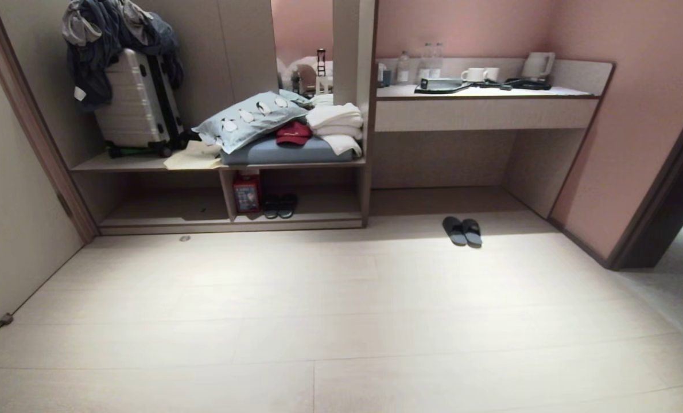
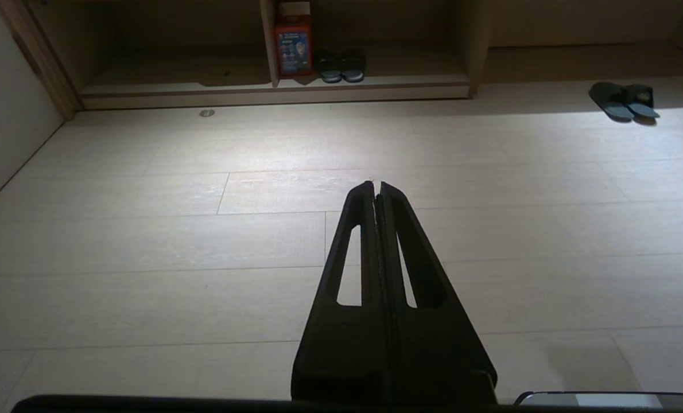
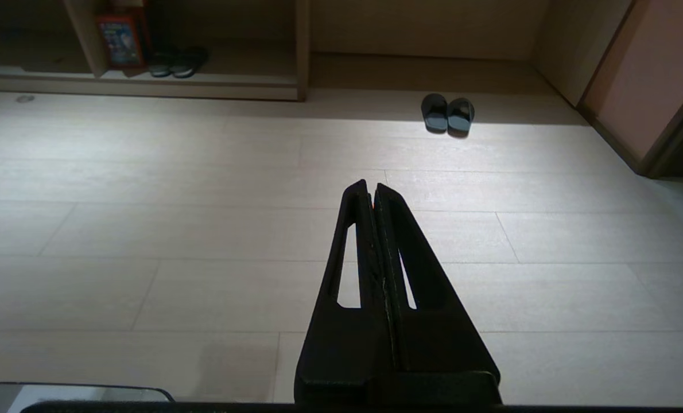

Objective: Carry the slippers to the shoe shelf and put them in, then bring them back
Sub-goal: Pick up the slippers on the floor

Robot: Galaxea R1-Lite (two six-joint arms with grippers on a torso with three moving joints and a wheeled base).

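Observation:
The slippers point(image 1: 462, 230), a dark grey pair, lie side by side on the pale floor in front of the open recess under the desk, also seen in the left wrist view point(image 2: 624, 101) and the right wrist view point(image 3: 447, 113). The shoe shelf point(image 1: 232, 222) is the low cubby with a pale base board and an upright divider, to the left of them. Neither arm shows in the head view. My left gripper point(image 2: 377, 184) hangs shut and empty over bare floor, far short of the slippers. My right gripper point(image 3: 371, 186) is likewise shut and empty.
A black pair of slippers point(image 1: 279, 205) and a red box point(image 1: 246, 193) sit in the shelf by its divider. A suitcase point(image 1: 138, 103), pillows and towels lie on top. A desk point(image 1: 479, 92) holds a kettle and cups. A wall runs on the left, a doorway point(image 1: 674, 189) stands on the right.

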